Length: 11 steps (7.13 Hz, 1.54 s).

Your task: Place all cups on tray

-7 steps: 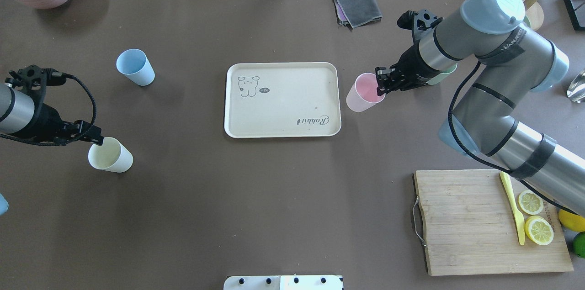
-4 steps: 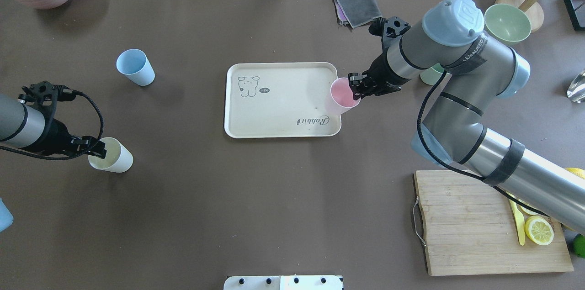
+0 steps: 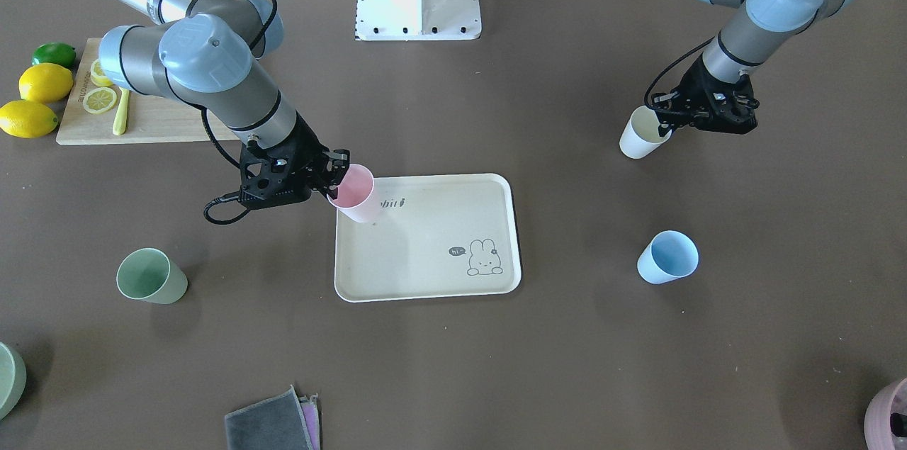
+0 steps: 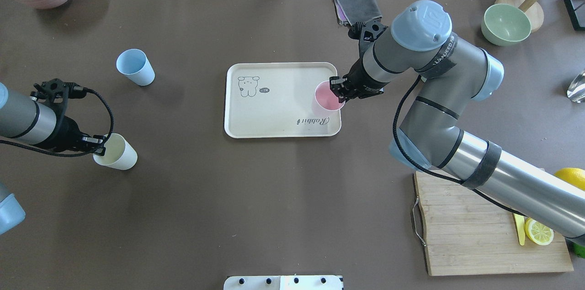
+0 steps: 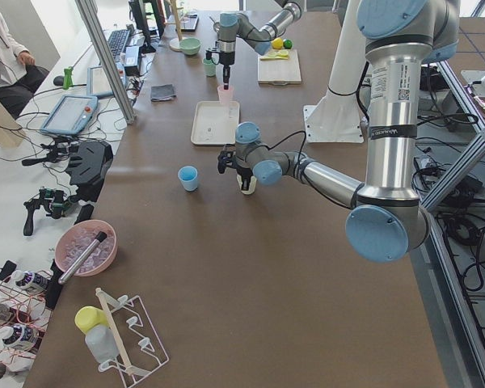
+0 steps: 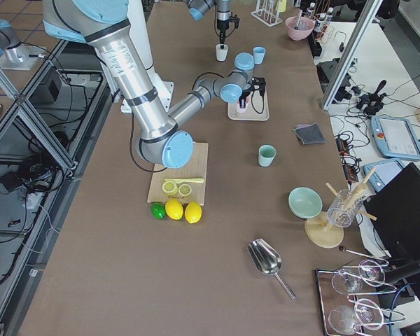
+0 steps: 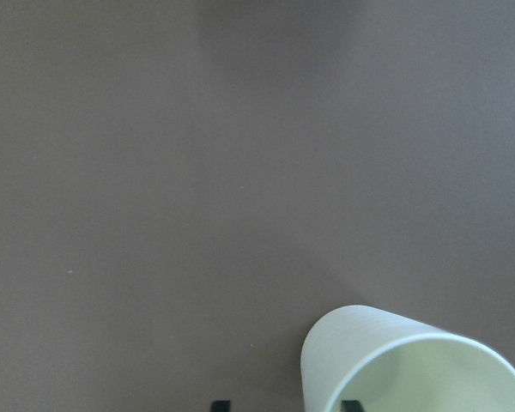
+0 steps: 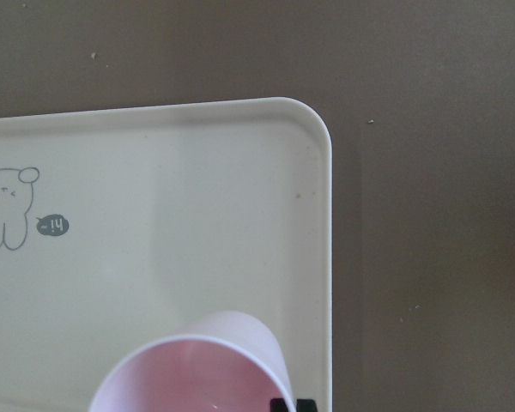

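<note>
On the brown worktop [image 4: 256, 198], the left gripper [image 4: 98, 145] pinches the cream cup's [image 4: 119, 155] rim, jaws closed — the right gripper [image 4: 339, 91] clamps the pink cup [image 4: 325, 98] over the tray [image 4: 274, 116]; beyond, the blue cup [image 4: 135, 67] stands alone.

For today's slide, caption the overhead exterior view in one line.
Right gripper carries the pink cup over the tray; left gripper grips the cream cup.

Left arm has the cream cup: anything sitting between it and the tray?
Nothing visible. The stretch of table between the cream cup and the tray is bare; the blue cup stands off to the far side of that line.
</note>
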{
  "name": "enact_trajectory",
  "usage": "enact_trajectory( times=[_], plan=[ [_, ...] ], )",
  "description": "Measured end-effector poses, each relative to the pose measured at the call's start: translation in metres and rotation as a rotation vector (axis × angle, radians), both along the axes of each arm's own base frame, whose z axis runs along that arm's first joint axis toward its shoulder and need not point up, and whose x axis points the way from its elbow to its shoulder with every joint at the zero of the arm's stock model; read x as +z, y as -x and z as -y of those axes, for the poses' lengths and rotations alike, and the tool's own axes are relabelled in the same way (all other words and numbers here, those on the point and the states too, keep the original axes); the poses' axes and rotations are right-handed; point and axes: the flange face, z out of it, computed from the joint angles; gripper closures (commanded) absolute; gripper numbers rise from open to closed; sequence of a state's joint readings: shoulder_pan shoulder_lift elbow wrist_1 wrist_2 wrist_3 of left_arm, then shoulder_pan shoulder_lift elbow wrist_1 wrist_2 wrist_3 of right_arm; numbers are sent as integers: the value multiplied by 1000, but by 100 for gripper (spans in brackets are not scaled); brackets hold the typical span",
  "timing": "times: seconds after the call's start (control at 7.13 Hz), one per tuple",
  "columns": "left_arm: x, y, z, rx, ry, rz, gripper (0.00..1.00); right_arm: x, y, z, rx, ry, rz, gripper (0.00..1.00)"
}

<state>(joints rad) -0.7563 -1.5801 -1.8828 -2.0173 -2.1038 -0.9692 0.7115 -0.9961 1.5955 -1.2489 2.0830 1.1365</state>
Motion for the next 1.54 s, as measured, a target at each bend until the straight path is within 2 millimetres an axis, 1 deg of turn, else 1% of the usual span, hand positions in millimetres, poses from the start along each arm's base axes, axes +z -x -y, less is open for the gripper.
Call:
enact_trajectory(
  times=[0.14,0.28,0.42,0.56,0.7,0.84,0.98,1.12,1.26,1.4,1.54],
  plan=[
    [-23,-12,11,1,-17,-26,100,0,3,0,4,-1,-10,0],
    [-56,-30,27,-4,-25,-49,100,1,0,3,8,-4,-13,0],
    [-100,-54,49,-17,-15,-61,100,2,-11,11,15,0,-10,0],
    [-142,-83,75,-37,13,-65,100,7,-31,23,23,16,-4,0],
    [-171,-113,98,-56,39,-68,100,20,-57,38,27,26,-5,0],
    [-187,-138,116,-64,52,-68,100,43,-89,54,19,15,-17,0],
    [-193,-157,129,-63,53,-71,100,74,-126,69,4,-3,-37,0],
    [-196,-174,136,-57,50,-77,62,108,-160,82,-10,-22,-63,0],
    [-198,-183,137,-51,48,-79,3,141,-184,93,-19,-28,-94,0],
    [-201,-187,137,-47,46,-81,2,171,-197,104,-20,-6,-123,0],
    [-204,-188,137,-44,41,-84,2,193,-202,113,-18,21,-143,0]
  ],
)
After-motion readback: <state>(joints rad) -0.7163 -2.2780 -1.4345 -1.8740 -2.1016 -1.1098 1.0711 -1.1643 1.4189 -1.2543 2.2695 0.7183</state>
